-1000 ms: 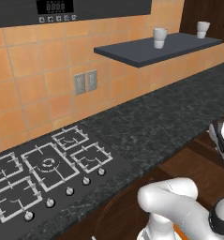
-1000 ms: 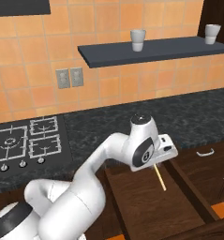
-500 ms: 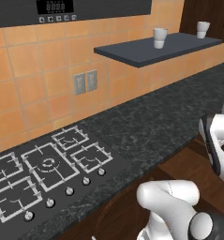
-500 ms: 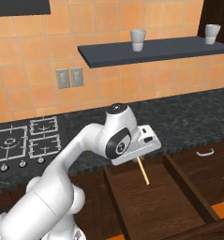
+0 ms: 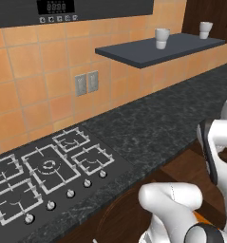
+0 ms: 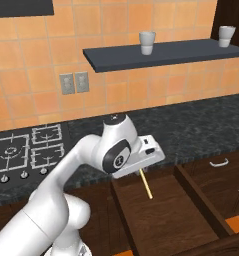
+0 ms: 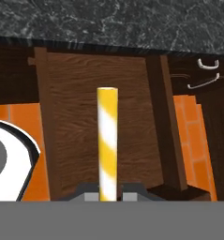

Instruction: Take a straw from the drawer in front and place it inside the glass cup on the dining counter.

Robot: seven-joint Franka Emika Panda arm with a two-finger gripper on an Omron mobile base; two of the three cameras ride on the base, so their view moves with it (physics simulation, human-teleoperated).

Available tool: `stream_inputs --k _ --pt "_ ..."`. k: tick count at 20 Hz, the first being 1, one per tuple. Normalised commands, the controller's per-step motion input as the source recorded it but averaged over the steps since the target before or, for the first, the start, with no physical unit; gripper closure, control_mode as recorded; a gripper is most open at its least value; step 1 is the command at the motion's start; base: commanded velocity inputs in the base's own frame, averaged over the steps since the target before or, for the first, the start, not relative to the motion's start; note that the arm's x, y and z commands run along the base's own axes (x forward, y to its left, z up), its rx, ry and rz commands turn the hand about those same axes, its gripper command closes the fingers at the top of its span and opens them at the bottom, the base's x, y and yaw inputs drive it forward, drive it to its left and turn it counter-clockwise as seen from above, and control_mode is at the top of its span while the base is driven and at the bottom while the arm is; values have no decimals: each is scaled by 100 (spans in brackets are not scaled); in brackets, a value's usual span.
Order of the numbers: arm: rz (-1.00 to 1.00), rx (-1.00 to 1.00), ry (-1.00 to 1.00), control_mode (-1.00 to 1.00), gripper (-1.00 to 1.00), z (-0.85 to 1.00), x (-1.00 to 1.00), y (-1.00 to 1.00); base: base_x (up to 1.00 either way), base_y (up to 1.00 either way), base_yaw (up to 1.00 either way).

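wall: orange tiles, twin grey outlets | shelf: dark, two white cups | tabletop: black speckled granite, gas hob | floor: orange tiles

The open dark brown wooden drawer at lower centre of the right base view offers bare floor, fenced by its side walls. The black speckled granite counter edge overhangs behind, upper frame.
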Motion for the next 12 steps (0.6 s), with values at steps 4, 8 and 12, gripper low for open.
stream_inputs --k 4,8,12 --pt "0 -4 0 100 100 0 -12 22 -10 10 0" --pt "0 0 0 100 100 0 0 0 -48 49 -5" --pt "0 0 0 100 100 0 0 0 -58 50 -26"
